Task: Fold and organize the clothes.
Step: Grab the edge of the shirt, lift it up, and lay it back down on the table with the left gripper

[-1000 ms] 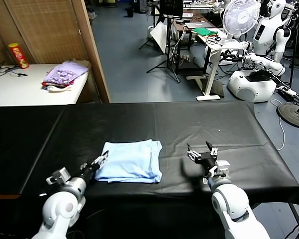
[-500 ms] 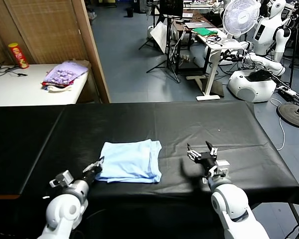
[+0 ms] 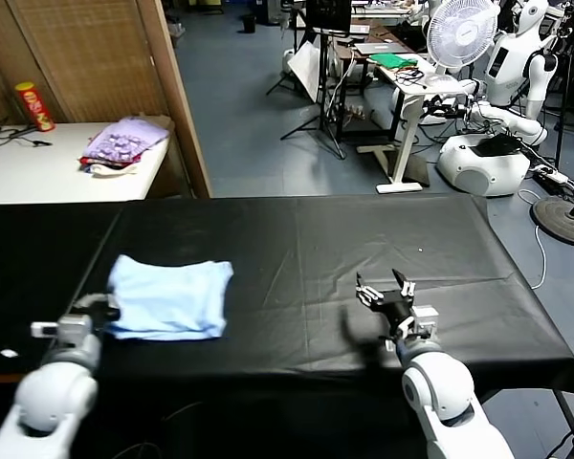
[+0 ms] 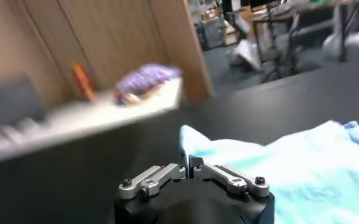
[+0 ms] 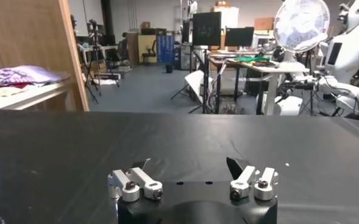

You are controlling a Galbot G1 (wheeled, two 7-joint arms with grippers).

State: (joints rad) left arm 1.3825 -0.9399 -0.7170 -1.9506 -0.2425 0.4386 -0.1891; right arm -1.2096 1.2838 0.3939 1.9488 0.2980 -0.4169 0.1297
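The clothes are a folded pale sky-blue T-shirt [image 3: 170, 297] that lies on the black table [image 3: 316, 239], left of the middle. My left gripper [image 3: 106, 311] is at the shirt's near left corner and is shut on the fabric. In the left wrist view the jaws of the left gripper [image 4: 187, 164] are pressed together, and the T-shirt [image 4: 289, 173] spreads away from them. My right gripper [image 3: 385, 291] rests low over the table at the front right, well apart from the shirt. In the right wrist view the right gripper [image 5: 191, 165] is open with nothing between its fingers.
A white side table [image 3: 38, 172] at the back left carries a purple patterned cloth pile [image 3: 124, 142] and a red can [image 3: 35, 105]. A wooden screen [image 3: 96, 57] stands behind it. A fan [image 3: 464, 33] and another robot [image 3: 517, 67] stand beyond the table.
My left gripper closed on the shirt's near left corner and pulled the folded shirt left across the table. The right arm stayed in place.
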